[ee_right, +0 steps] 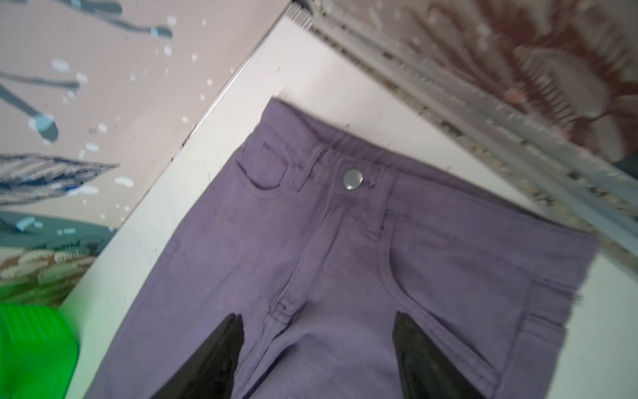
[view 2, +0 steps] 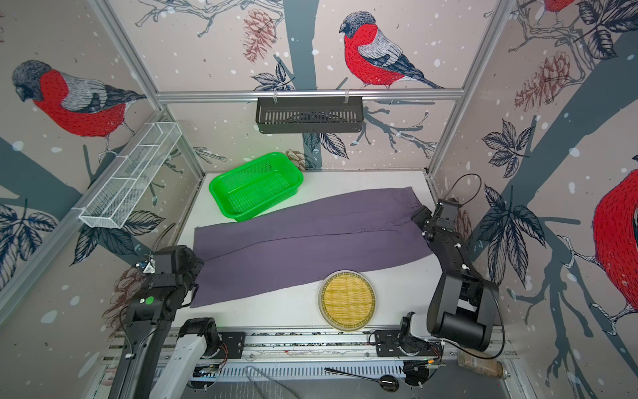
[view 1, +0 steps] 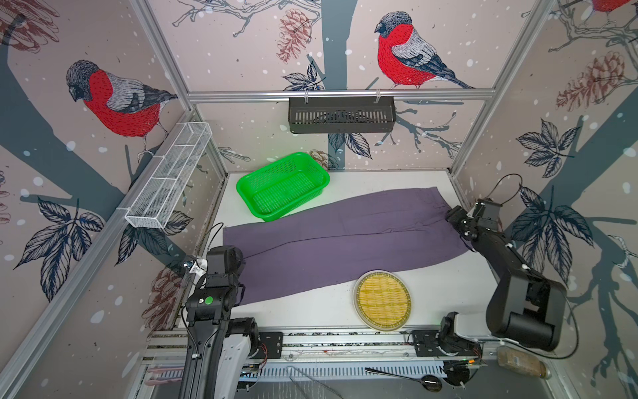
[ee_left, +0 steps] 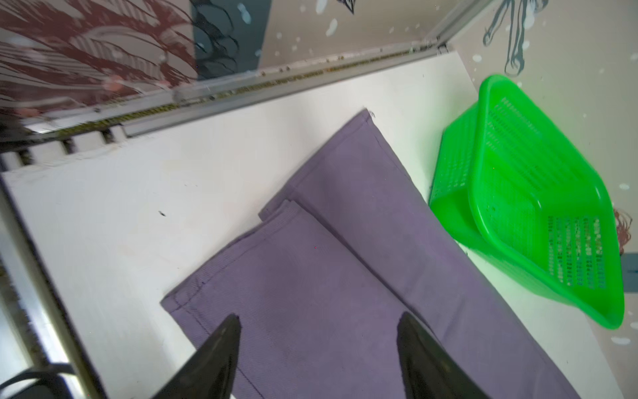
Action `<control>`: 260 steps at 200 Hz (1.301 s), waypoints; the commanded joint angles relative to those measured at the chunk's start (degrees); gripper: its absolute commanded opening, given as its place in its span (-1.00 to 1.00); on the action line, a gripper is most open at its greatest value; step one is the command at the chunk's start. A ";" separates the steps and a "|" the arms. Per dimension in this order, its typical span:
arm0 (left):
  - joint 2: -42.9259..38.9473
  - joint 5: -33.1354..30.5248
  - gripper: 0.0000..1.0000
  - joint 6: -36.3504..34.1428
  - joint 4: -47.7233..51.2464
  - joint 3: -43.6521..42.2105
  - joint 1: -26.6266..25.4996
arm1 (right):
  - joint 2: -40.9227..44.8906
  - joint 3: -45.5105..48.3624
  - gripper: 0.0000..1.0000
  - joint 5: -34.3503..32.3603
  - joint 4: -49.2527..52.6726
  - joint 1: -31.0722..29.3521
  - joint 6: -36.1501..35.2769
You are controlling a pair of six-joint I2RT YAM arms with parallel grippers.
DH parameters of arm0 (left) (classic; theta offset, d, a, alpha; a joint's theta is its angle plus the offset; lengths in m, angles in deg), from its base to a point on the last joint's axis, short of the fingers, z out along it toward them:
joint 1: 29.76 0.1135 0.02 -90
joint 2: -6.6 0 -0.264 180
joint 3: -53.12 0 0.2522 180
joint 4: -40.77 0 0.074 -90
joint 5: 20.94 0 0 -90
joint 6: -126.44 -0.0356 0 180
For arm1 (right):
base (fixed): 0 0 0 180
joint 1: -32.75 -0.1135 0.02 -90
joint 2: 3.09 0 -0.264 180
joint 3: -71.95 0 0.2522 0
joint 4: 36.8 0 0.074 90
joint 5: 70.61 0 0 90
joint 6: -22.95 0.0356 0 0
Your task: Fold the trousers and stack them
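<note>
The purple-grey trousers point(view 1: 338, 238) point(view 2: 310, 241) lie spread flat across the white table, waist at the right and leg hems at the left. The left wrist view shows my left gripper point(ee_left: 319, 317) open well above the nearer leg, close to its stitched hem point(ee_left: 193, 311), with nothing between its fingers. My right gripper point(ee_right: 317, 315) stands open above the fly seam, below the metal waistband button point(ee_right: 353, 179), and holds nothing. In both top views the left arm point(view 1: 224, 262) covers the hem end and the right arm point(view 1: 466, 221) reaches over the waist end.
A green plastic basket point(view 1: 283, 184) sits at the back left, touching the trousers' far edge. A round woven tray point(view 1: 382, 300) lies at the front, beside the nearer leg. A black basket point(view 1: 341, 114) and a white wire shelf point(view 1: 169, 176) hang on the walls.
</note>
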 commanded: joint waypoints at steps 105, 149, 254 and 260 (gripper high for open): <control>13.14 19.32 0.75 -7.39 -26.36 -13.38 0.02 | -7.55 5.38 0.58 -2.37 -0.66 -2.07 -3.22; 10.95 15.25 0.77 -10.31 -25.59 -12.28 0.06 | -4.44 10.71 0.58 -2.98 -2.58 2.05 -1.44; 31.19 8.21 0.55 -9.27 -28.82 5.11 2.62 | -11.49 -13.94 0.59 -5.88 8.30 -5.31 -5.75; 32.86 8.54 0.54 -9.10 -29.60 6.02 3.53 | -12.63 -15.69 0.59 -5.85 8.73 -5.65 -5.92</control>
